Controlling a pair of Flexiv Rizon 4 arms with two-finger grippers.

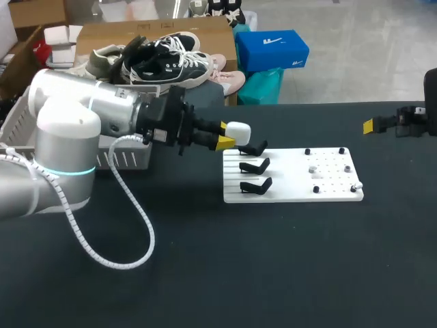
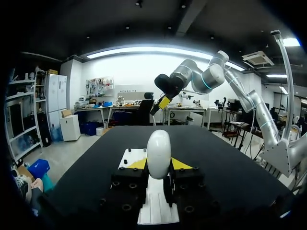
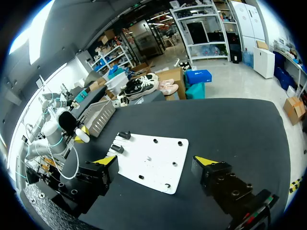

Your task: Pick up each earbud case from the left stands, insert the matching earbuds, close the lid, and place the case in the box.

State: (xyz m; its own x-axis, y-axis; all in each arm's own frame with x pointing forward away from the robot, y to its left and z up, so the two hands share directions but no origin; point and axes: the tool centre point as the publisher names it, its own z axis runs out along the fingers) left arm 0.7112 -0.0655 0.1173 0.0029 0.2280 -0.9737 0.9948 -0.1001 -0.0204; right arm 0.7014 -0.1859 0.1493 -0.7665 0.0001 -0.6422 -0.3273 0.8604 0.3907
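Note:
My left gripper [image 1: 231, 134] is shut on a white oval earbud case [image 1: 237, 131], held above the left end of the white board [image 1: 293, 195]. In the left wrist view the case [image 2: 159, 153] stands upright between the yellow tips. Three black stands [image 1: 255, 165] line the board's left side, and all look bare. Small earbuds [image 1: 312, 167] sit among the pegs on the board's right half. My right gripper [image 1: 372, 126] hovers at the far right, away from the board. In its own view the right gripper [image 3: 156, 165] is open and holds nothing, with the board [image 3: 153, 160] ahead.
A white slatted basket [image 1: 123, 154] stands at the back left, behind my left arm; it also shows in the right wrist view as the basket [image 3: 100, 115]. A white coiled cable [image 1: 130, 225] hangs from the left arm over the black table.

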